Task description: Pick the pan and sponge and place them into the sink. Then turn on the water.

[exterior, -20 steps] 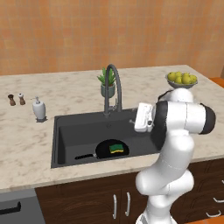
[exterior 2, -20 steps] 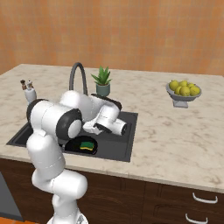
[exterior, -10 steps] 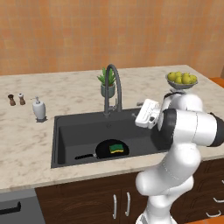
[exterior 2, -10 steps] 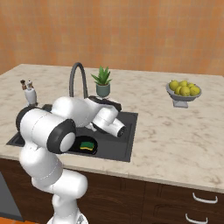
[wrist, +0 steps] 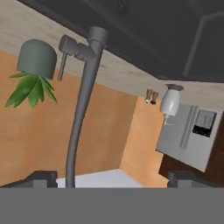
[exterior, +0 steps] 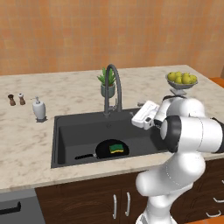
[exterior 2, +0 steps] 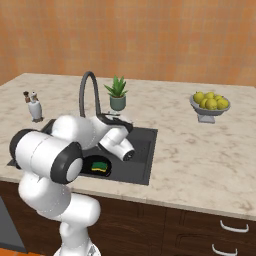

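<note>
Pan and sponge lie in the sink; my pincer, apparently wide and empty, faces the faucet, no water running.

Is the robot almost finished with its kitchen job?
Nearly. The pan lies in the sink with the sponge on it, so that part looks done. The gripper, held open and empty, faces the faucet. No water runs yet, so turning it on is what is left.
</note>
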